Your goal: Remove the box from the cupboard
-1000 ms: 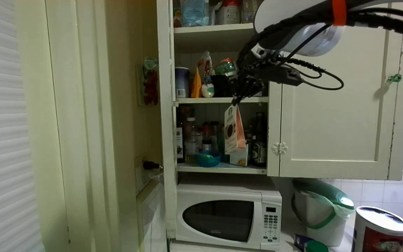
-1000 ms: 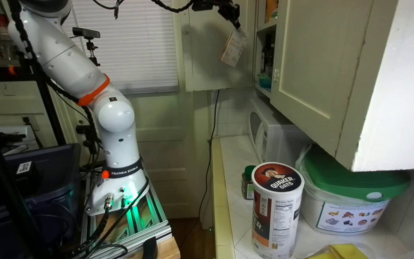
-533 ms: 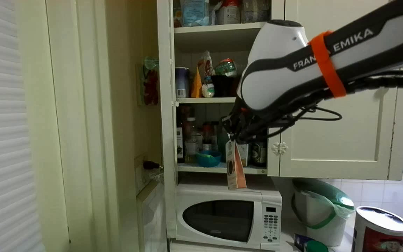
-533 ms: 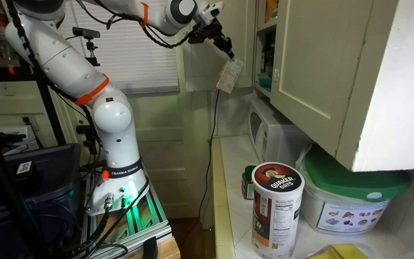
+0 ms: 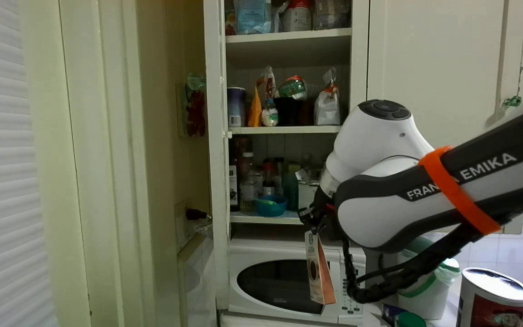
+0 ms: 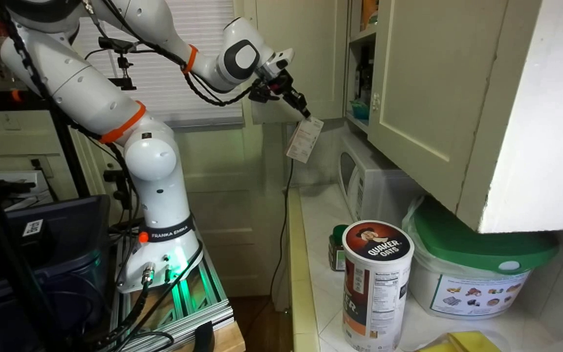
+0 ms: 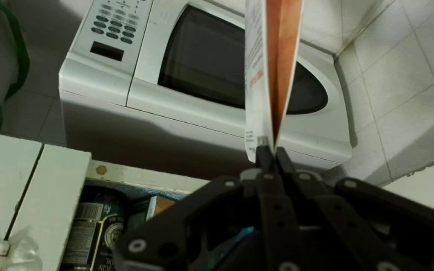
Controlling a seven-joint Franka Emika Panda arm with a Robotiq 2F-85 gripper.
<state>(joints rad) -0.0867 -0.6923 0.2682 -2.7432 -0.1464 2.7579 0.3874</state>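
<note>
The cardboard box (image 5: 319, 272) is outside of the cupboard (image 5: 359, 59), and it hangs in the air before the white microwave (image 5: 275, 284), apart from it. It is tall and narrow, with a pale printed face and an orange side, and its lower end leans a little to one side. The gripper (image 7: 273, 156) is clenched on the upper edge of this box: in the wrist view the two fingertips (image 7: 264, 156) come very close together, with the end of the cardboard pinched between them. In an exterior view the white arm (image 6: 154, 156) is bent, and the gripper points obliquely downward.

Inside the cupboard, on the bottom shelf (image 5: 261, 220), there stand several bottles (image 5: 247, 184), and a blue bowl (image 5: 270, 206) is near the front edge. The middle shelf (image 5: 284, 130) carries a dark blue canister (image 5: 236, 106), an orange packet (image 5: 255, 110) and a white bag (image 5: 328, 109), among other goods. On the counter (image 6: 320, 210), in an exterior view, stand a Quaker Oats canister (image 6: 378, 293), a small green-lidded jar (image 6: 336, 249) and a green-lidded bin (image 6: 474, 291). In that view the Quaker Oats canister appears between the other two.
</note>
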